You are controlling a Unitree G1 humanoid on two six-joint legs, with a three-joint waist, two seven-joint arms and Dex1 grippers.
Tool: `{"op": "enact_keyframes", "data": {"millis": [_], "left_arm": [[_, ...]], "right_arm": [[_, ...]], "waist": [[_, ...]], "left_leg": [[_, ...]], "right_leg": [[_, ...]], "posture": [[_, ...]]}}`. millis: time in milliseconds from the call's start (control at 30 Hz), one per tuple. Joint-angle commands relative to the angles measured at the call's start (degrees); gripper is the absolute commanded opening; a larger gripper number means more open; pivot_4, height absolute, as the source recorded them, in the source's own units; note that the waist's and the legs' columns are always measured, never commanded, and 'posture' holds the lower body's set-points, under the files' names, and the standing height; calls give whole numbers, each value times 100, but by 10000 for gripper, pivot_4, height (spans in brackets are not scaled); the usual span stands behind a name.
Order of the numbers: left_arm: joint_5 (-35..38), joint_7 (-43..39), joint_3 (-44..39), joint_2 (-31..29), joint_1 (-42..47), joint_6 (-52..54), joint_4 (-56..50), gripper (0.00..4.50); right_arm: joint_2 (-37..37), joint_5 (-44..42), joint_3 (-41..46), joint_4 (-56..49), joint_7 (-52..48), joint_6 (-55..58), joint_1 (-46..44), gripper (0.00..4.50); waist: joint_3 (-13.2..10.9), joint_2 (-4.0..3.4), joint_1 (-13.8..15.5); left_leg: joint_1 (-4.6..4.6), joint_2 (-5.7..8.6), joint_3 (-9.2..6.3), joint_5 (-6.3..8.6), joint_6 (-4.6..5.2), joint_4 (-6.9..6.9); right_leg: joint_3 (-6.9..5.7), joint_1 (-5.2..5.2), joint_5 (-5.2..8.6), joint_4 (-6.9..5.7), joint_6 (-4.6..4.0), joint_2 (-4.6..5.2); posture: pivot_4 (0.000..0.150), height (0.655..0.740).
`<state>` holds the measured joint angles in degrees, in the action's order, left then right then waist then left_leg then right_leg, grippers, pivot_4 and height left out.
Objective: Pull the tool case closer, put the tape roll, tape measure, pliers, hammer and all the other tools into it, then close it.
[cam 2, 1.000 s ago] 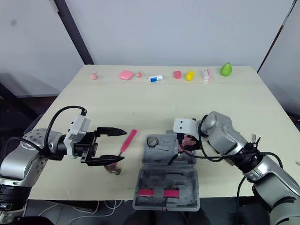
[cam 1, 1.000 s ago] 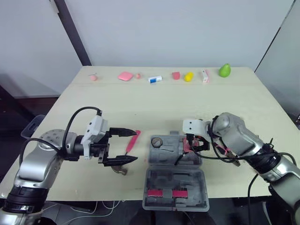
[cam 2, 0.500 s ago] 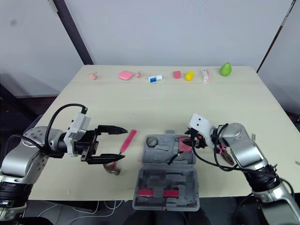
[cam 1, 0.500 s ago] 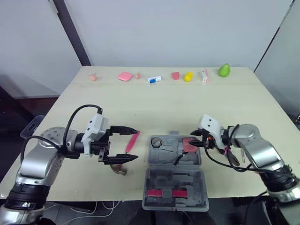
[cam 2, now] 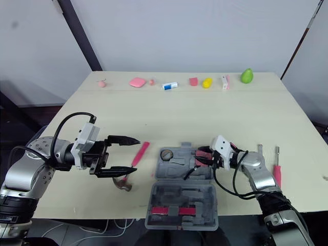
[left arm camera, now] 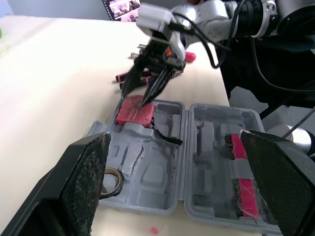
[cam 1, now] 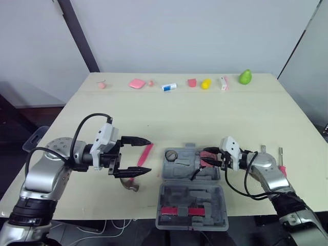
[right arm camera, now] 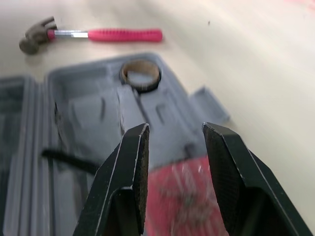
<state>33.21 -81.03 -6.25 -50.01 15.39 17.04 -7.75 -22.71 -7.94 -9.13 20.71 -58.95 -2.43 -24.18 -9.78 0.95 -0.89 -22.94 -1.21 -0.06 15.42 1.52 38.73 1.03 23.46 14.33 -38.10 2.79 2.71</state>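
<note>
The grey tool case [cam 1: 180, 169] lies open near the table's front edge. In its tray sit the tape roll [cam 1: 171, 155] and the red tape measure [cam 1: 208, 158]. My right gripper [cam 1: 205, 157] reaches in from the right. Its jaws stand a little apart with the tape measure [left arm camera: 134, 109] between them. The pink-handled hammer [cam 1: 144, 154] lies left of the case. My left gripper [cam 1: 148, 156] is wide open beside the case, and the hammer handle shows between its fingers. They do not touch it.
The case lid [cam 1: 192, 220] overhangs the front edge and holds two red inserts. A metal tool [cam 2: 259, 151] and a red-handled tool [cam 2: 277, 171] lie right of the case. Small items, among them a green pear [cam 1: 245, 77], line the far edge.
My right arm has swung lower, uncovering the tools beside the case. Its jaws have narrowed. The tape measure stays in the tray. The left gripper has barely moved.
</note>
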Motion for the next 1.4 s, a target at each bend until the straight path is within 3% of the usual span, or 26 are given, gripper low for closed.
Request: {"op": "enact_keyframes", "data": {"millis": [33, 233, 367, 467, 800, 1033, 1100, 1200, 1267, 1400], "left_arm": [[52, 19, -179, -32, -86, -90, -107, 45000], [116, 46, -236, -59, -258, -3, -175, 45000], [147, 104, -249, -26, -332, 24, -227, 45000], [162, 139, -250, -14, -378, 4, -240, 45000], [306, 641, -790, 293, -833, -23, -104, 45000], [174, 1229, -1394, 723, -1518, -380, 301, 45000], [116, 1355, -1581, 827, -1822, -493, 425, 45000], [27, 1452, -1790, 911, -2238, -687, 558, 45000], [-112, 1460, -1904, 929, -2578, -898, 614, 45000], [-26, 1572, -2145, 1064, -3006, -977, 592, 45000]], "right_arm": [[86, 168, -15, 763, 81, -534, -94, 18116], [0, 677, -301, 1743, 218, -718, -87, 18116], [106, 564, -238, 1877, 299, -433, -91, 18116], [156, 498, -187, 1735, 346, -500, -74, 18116], [61, -594, 684, -806, 536, -304, 534, 18116], [-421, -1163, 1610, -2233, 848, -46, 1890, 18116], [-544, -1257, 1965, -2384, 944, -75, 2354, 23199], [-629, -1452, 2429, -2534, 1023, -141, 3001, 38159], [-638, -1595, 2793, -2601, 1043, -229, 3499, 44376], [-536, -1788, 3276, -2668, 1074, -381, 4286, 44376]], "waist": [[0, -1, -3], [4, 5, -6], [9, 12, 3], [17, 18, 5], [5, 0, 10], [4, 0, 22], [5, 0, 21], [5, 1, 22], [5, 2, 25], [5, 1, 24]], "left_leg": [[1, 0, 0, 0, 0, 0], [32, -1, 4, 0, 0, 0], [121, -6, 0, 0, -1, -5], [140, -12, -3, 0, -1, -5], [72, -12, -6, 0, -2, -21], [71, -10, -8, 1, -2, -37], [76, -9, -6, 1, -2, -38], [78, -9, -2, 1, -2, -37], [80, -10, -1, 1, -2, -37], [89, -12, 7, 1, -2, -36]], "right_leg": [[1, 0, 0, -1, 0, 0], [5, -23, 0, -1, 0, 0], [1, -116, 6, 10, -11, 1], [3, -134, 13, 10, -24, 3], [3, -63, -1, 10, -4, 6], [-4, -63, 1, 22, -3, 14], [-2, -66, 1, 19, -3, 20], [1, -66, 2, 21, -4, 20], [2, -66, 4, 20, -6, 19], [9, -71, 15, 20, -25, 21]], "posture": [[1500, 7400], [1500, 7400], [1500, 7400], [1500, 7400], [1500, 7400], [1500, 7400], [1500, 7400], [1500, 7400], [1500, 7400], [1500, 7400]]}}
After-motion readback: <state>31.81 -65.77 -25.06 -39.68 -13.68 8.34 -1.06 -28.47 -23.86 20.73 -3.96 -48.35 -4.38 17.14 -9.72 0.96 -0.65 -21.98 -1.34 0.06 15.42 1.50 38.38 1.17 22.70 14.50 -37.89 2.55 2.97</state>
